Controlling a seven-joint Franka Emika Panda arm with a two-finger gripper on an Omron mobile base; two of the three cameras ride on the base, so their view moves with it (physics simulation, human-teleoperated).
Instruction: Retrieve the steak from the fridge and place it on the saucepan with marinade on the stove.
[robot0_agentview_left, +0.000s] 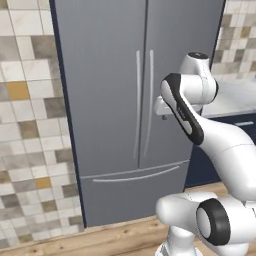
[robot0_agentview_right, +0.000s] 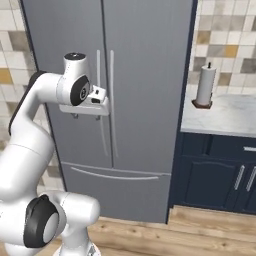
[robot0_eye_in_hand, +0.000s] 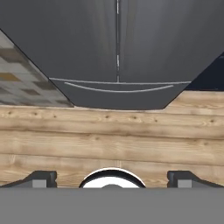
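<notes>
the gripper (robot0_eye_in_hand: 112, 178) is hanging with jaws spread wide, holding nothing, pointing down at the wood floor (robot0_eye_in_hand: 113, 140). the fridge (robot0_eye_in_hand: 117, 52) is standing ahead of the jaws, both doors closed.

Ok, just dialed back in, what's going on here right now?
The arm is parked in front of the fridge, whose double doors and bottom drawer are both closed. The gripper is open and holds nothing, pointing down toward the wood floor at the fridge's foot. The door handles are untouched, so no steak has been fetched yet. A paper towel roll stands on the counter to the right.
</notes>
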